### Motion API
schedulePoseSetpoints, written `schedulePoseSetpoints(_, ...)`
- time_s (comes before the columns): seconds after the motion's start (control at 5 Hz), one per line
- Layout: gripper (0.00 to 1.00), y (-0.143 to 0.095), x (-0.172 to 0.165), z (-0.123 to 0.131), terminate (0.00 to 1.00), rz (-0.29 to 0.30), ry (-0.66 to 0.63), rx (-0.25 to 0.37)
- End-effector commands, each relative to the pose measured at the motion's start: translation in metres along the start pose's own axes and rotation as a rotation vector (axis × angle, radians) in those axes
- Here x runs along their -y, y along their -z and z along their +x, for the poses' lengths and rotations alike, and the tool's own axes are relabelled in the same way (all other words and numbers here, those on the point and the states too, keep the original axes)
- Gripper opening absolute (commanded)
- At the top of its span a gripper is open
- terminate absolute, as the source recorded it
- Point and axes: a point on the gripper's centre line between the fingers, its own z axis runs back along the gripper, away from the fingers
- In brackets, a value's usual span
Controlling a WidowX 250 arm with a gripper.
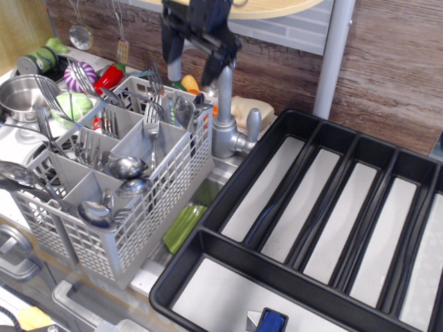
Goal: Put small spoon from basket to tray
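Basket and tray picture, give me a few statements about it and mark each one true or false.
1. The hand hangs open above the basket, holding nothing. True.
2. The tray already has a spoon in one of its long compartments. False: the long compartments show only pale bottoms.
3. A fork stands upright in the basket. True.
4. The basket sits to the right of the tray. False: it sits to the tray's left.
5. The faucet stands between basket and tray. True.

Single close, high view over counter
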Motion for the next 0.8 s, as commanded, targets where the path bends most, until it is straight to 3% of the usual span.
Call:
schedulePoseSetpoints(0.0,1.00,-0.002,-0.005,0.004,0.00,-0.024,-0.057,0.074)
schedulePoseSetpoints(0.6,1.00,0.024,-0.006,0.006,0.00,-0.027,-0.061,0.121)
